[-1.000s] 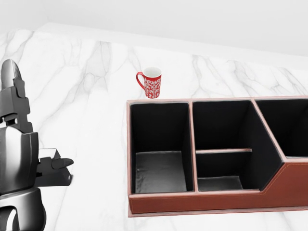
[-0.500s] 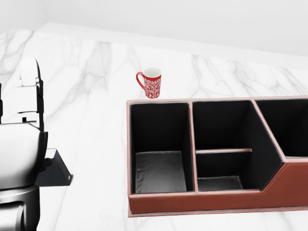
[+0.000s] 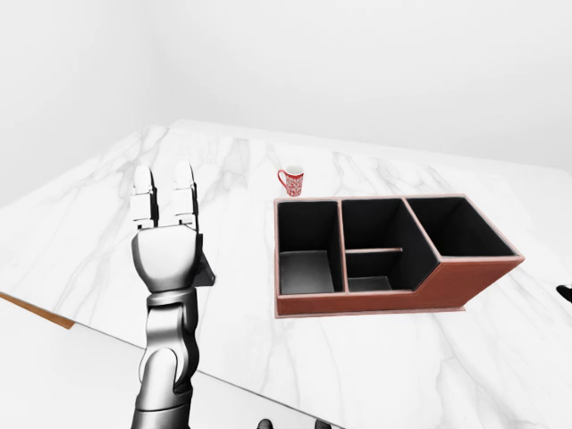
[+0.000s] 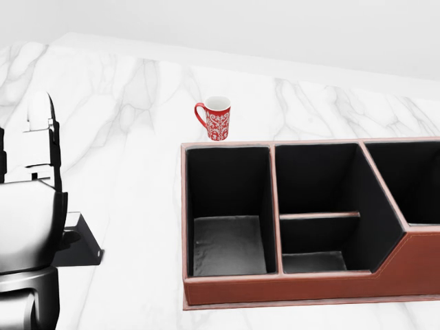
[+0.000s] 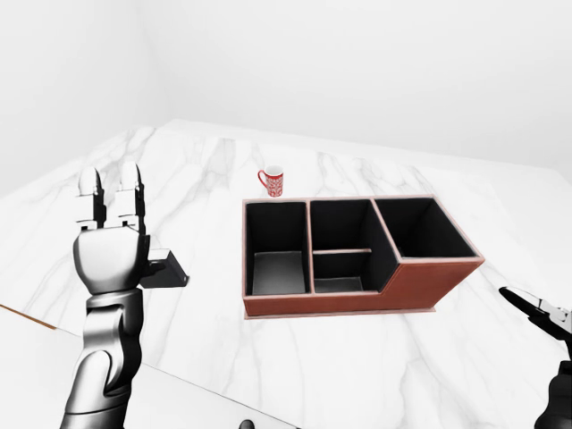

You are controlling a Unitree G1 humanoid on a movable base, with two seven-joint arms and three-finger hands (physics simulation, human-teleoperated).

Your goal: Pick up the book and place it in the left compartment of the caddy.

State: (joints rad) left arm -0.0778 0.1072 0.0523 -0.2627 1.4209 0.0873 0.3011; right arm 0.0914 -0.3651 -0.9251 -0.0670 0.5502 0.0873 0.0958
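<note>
White marble surface [image 3: 223, 295] is carrying everything | leather caddy [image 3: 447, 290] is sitting with its left compartment [image 3: 308, 268] empty, so placing is not yet done | left hand [image 3: 165, 228] is sinking slightly, fingers straight up and spread, a dark flat object, likely the book [image 5: 167, 268], just behind it, grasp unclear | red mug [image 3: 291, 181] is standing beyond the caddy | right hand [image 5: 536, 311] is barely showing, state unreadable.

left arm: metallic grey, rises upright from the left-eye view's bottom left | glossy grey three-finger left hand [image 3: 165, 241]: raised, white-tipped fingers [image 3: 184, 192] straight up, spread apart, clasping nothing | dark right hand [image 5: 539, 313]: only fingertips at right-eye view's right edge, state unclear
</note>
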